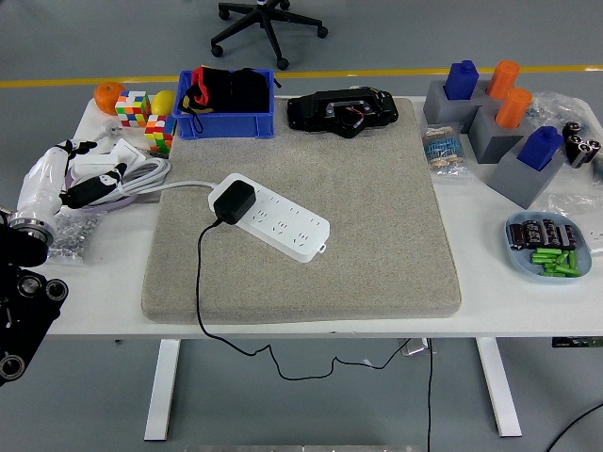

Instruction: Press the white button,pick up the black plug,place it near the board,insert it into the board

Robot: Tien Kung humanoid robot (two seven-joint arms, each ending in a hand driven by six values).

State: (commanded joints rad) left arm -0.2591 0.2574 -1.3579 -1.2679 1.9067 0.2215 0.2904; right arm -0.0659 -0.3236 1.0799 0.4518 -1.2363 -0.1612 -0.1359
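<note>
A white power strip (283, 218) lies slanted on the grey mat (377, 207). The black plug (232, 202) sits in the strip's left end, and its black cable (199, 282) runs down over the table's front edge. My left hand (83, 185), white with dark fingers, hovers at the table's left edge above a coil of white cable (141, 174), well left of the plug. Its fingers are relaxed and hold nothing. My right arm does not show.
A blue bin (226, 121) and a black device (342, 111) sit behind the mat. Two colour cubes (133, 105) and an orange (109, 95) are at the back left. Grey blocks with blue and orange pegs (490, 113) and a blue dish (548, 247) stand on the right.
</note>
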